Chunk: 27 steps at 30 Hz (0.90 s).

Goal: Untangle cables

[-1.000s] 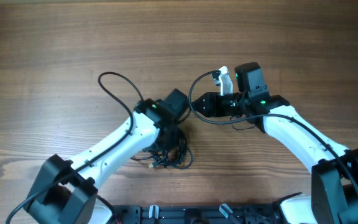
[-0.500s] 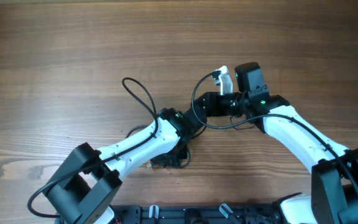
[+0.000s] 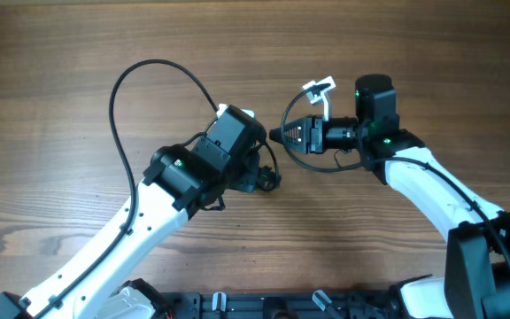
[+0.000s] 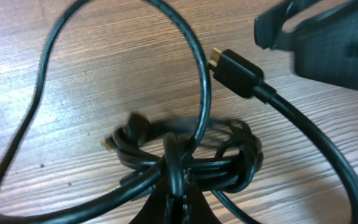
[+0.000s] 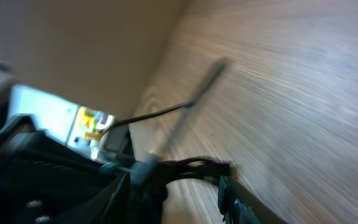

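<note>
Right wrist view blurred, right tool point(image 3: 278, 135) grip unclear; left tool point(image 4: 174, 190) pinches black cable point(image 4: 173, 158), fingertips cut off.

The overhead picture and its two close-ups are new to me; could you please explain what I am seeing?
These are two white robot arms at a wooden table. The overhead picture looks straight down; each close-up comes from a camera on one wrist. The left arm enters lower left, the right arm from the right. Above the table hangs a black cable tangle with a gold-tipped plug. The left end effector, its two-finger tip, pinches one strand; the right end effector seems to pinch none yet. The right wrist picture is too blurred to confirm.
</note>
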Motion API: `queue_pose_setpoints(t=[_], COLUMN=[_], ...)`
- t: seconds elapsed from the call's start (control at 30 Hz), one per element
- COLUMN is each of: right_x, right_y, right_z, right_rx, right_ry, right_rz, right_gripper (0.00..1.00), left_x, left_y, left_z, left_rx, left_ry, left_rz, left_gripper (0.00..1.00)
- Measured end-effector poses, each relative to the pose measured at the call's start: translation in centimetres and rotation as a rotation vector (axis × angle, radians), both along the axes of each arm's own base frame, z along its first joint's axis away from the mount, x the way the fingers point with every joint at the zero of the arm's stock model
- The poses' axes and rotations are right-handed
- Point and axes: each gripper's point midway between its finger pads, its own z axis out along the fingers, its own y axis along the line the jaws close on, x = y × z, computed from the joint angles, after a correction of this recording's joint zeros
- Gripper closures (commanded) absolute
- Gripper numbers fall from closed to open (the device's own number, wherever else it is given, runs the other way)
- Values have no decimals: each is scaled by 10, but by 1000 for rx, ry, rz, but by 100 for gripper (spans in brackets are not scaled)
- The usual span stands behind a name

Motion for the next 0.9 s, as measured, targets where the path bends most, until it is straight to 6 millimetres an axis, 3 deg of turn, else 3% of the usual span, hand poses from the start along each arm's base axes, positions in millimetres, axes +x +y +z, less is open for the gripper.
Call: queue_pose_setpoints(t=[0.1, 0.2, 0.3, 0.4, 0.53, 0.67, 0.7, 0.9], right_x=[0, 0, -3, -5, -13, -16, -16, -2], right_y=[7, 8, 12, 26, 51, 60, 58, 28], right_z=[21, 21, 21, 25, 51, 7, -12, -80], right_rx=[72, 78, 78, 87, 150, 8, -48, -283], right_ry=[-8, 53, 88, 86, 13, 238, 298, 397], right_rz=[29, 16, 16, 15, 52, -60, -101, -345], right_gripper=[60, 63, 72, 89, 96, 96, 96, 96], left_x=[7, 18, 33, 36, 40, 38, 37, 40], left_y=[5, 17, 21, 24, 21, 10, 9, 16], left_z=[-8, -9, -10, -34, -53, -59, -59, -60], left_rx=[37, 15, -77, -169, -327, -387, -394, -401], left_ry=[6, 18, 22, 68, 117, 157, 161, 161], left_rz=[-27, -3, -13, -53, -102, -139, -143, -123], left_gripper=[96, 96, 96, 96, 96, 96, 96, 96])
